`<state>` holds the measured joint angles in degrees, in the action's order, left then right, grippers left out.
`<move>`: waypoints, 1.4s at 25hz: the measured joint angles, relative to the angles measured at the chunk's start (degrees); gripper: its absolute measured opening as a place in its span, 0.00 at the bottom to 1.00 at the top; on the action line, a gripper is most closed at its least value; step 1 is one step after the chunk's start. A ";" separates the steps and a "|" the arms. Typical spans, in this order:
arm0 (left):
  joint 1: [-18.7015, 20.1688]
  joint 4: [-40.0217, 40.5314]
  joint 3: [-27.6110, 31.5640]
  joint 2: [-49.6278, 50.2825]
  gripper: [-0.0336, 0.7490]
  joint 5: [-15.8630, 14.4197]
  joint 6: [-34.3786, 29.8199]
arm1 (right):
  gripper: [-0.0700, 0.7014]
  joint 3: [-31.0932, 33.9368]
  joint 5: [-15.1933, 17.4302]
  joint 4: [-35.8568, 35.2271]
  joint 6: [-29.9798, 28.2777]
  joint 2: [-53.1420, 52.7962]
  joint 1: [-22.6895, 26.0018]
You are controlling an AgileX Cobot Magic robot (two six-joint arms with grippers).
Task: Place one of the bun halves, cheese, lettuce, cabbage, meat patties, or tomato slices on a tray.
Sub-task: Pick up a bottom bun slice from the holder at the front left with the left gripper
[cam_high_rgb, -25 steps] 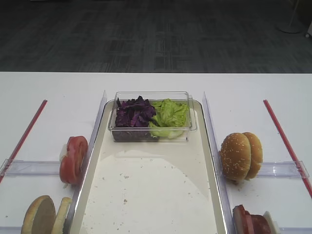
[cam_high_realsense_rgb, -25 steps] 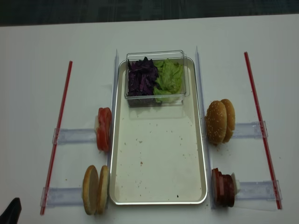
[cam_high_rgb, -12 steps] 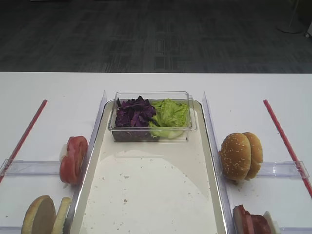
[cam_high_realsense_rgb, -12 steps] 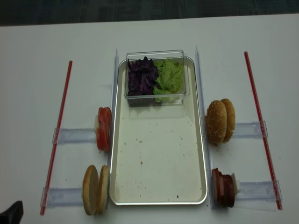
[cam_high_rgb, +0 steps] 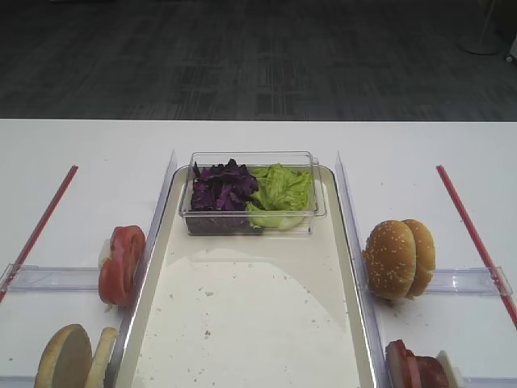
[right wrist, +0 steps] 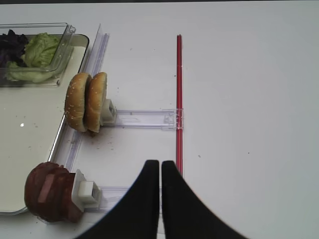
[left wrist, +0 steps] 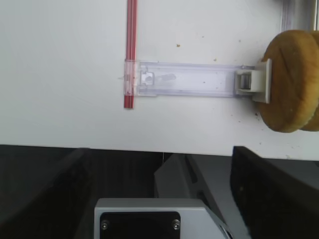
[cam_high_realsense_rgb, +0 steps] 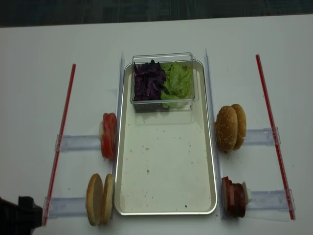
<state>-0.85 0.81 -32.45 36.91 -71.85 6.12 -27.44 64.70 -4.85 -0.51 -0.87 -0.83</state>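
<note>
The metal tray [cam_high_realsense_rgb: 166, 161] lies mid-table with a bare cream bottom. Purple cabbage [cam_high_realsense_rgb: 149, 82] and frilly lettuce [cam_high_realsense_rgb: 178, 81] share a clear tub at its far end. Left of the tray stand tomato slices [cam_high_realsense_rgb: 108, 135] and two plain bun halves [cam_high_realsense_rgb: 100, 199], on edge. Meat patties [cam_high_realsense_rgb: 234, 197] stand at the front right. No cheese shows. My left gripper [left wrist: 160, 152] hangs open and empty over the table's front edge, left of the bun halves [left wrist: 291, 82]. My right gripper [right wrist: 159, 164] is part open and empty, right of the patties [right wrist: 50, 199].
Sesame buns [cam_high_realsense_rgb: 230, 127] stand on edge right of the tray. The clear tub [cam_high_rgb: 250, 158] rests on the tray's far end. Red strips [cam_high_realsense_rgb: 61, 137] [cam_high_realsense_rgb: 271, 127] run along both sides. Clear plastic rails [left wrist: 184, 84] with white pusher blocks [right wrist: 87, 191] hold the food rows.
The dark shape of my left arm has come further into the bottom-left corner of the overhead view. The food and tray have not moved.
</note>
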 joint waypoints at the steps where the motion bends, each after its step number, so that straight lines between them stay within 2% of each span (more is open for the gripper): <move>1: 0.00 0.00 -0.74 1.76 0.71 0.00 0.00 | 0.72 0.00 0.00 0.00 0.00 0.00 0.00; 12: 0.00 0.24 -6.72 18.35 0.71 1.14 -1.52 | 0.72 0.00 0.00 0.00 0.00 0.00 0.00; 21: 0.00 0.33 -8.01 19.44 0.71 1.28 -1.51 | 0.72 0.00 0.00 0.00 0.00 0.00 0.00; 29: 0.00 -1.32 -8.01 19.44 0.71 1.28 1.03 | 0.72 0.00 0.00 0.00 0.00 0.00 0.00; 32: 2.41 -2.42 -8.01 19.44 0.71 1.28 2.61 | 0.72 0.00 0.00 0.00 0.00 0.00 0.00; 35: 7.75 -1.82 -8.01 19.44 0.71 1.28 7.16 | 0.72 0.00 0.00 0.00 0.00 0.00 0.00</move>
<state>6.90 -1.00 -40.45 56.35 -70.57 13.27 -27.44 64.70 -4.85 -0.51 -0.87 -0.83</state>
